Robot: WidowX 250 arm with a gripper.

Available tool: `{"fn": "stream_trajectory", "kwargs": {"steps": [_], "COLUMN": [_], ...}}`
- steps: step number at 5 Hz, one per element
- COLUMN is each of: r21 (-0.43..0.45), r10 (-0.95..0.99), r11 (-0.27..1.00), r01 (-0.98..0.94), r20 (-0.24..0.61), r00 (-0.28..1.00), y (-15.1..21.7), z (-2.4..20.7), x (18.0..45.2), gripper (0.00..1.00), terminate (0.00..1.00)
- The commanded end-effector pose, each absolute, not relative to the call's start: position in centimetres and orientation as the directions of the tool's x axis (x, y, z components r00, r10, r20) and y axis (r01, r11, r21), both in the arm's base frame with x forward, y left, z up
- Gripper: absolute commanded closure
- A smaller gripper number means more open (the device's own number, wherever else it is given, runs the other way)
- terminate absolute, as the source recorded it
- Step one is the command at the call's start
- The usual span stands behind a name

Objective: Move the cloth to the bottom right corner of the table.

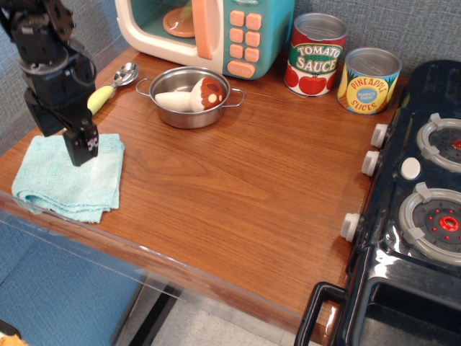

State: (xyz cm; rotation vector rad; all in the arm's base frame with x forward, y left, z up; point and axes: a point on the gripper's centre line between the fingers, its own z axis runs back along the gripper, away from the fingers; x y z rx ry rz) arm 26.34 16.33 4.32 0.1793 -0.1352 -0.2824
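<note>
So the black robot gripper (78,148) hangs right over the folded light aqua-blue terry cloth (68,175), roughly above its upper middle, and it looks like it's lined up for a straight-down pinch. Honestly can't tell if the jaws are apart or together, the fingers just read as one dark block from this angle, and I can't say if the tips touch the fabric either. The cloth sits directly beneath the gripper, with its near edge running out toward the front rim of the reddish-brown wood-grain table (238,187). Just behind the gripper is a yellow-handled metal spoon (108,86), and off to the side past that a small steel pot with two handles (191,97) holding what looks like a toy mushroom. Further back stands a teal and cream toy microwave (209,32). My guess: it's going for the middle of the cloth so the folds lift together, then a long drag across the bare wood toward the black toy stove (410,194) side, where the target corner is well away.
</note>
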Motion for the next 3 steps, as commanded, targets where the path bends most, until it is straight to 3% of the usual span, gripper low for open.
{"fn": "stream_trajectory", "kwargs": {"steps": [1,2,3], "r21": [0.133,0.075,0.004], "r10": [-0.239,-0.268,-0.306], "r11": [0.966,0.963,0.951], "r01": [0.223,0.261,0.308], "r20": [0.118,0.124,0.120], "r00": [0.964,0.955,0.944], "y": [17.6,15.3,10.2], "z": [0.4,0.1,1.1], "x": [26.5,27.3,27.6], "gripper": [0.00,0.00,0.00], "terminate": [0.00,0.00,0.00]}}
